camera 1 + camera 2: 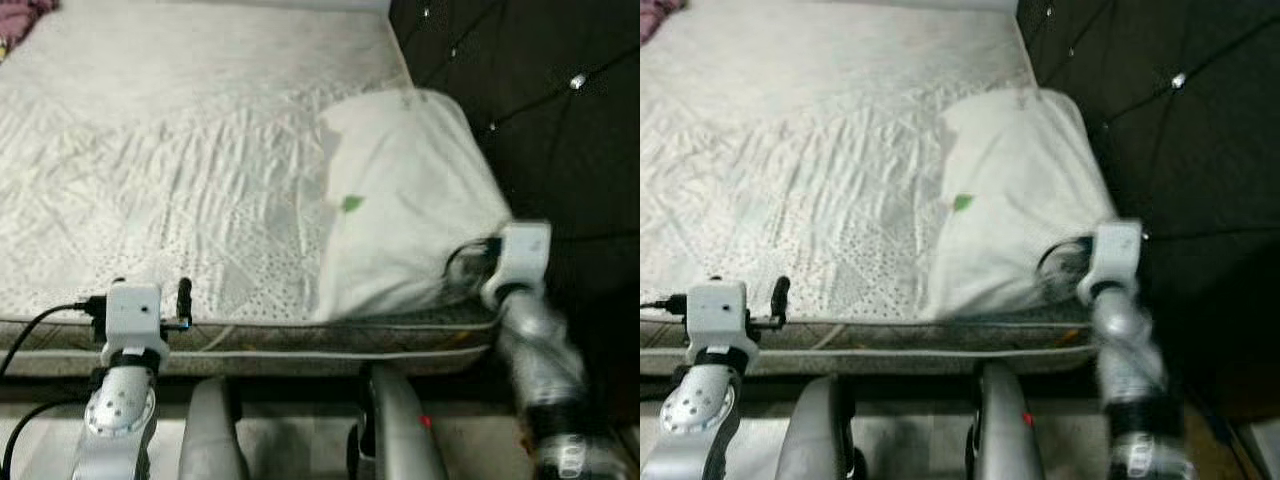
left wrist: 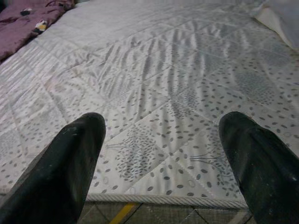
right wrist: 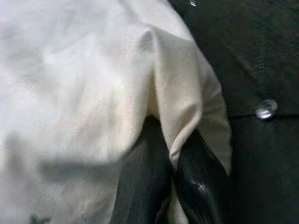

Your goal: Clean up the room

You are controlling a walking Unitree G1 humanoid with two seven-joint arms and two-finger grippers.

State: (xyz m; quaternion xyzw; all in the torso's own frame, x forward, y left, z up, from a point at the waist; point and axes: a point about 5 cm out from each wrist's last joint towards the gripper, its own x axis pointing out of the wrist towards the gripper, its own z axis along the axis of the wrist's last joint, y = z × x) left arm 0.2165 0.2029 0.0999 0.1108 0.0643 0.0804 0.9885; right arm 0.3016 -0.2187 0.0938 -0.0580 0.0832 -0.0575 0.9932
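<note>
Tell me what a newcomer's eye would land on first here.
First, the white pillow at the mattress's right edge, against the dark tufted headboard, with the right pincer shut on a fold of its cover. Next, the left pincer hovers open over the mattress's near edge. A purple cloth lies at the far corner.

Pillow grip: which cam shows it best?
Right wrist view: the right gripper fingers are pinched on a fold of the white pillow. The eye views show the whole pillow by the black headboard, grip blurred. Left wrist view catches only its corner.
</note>
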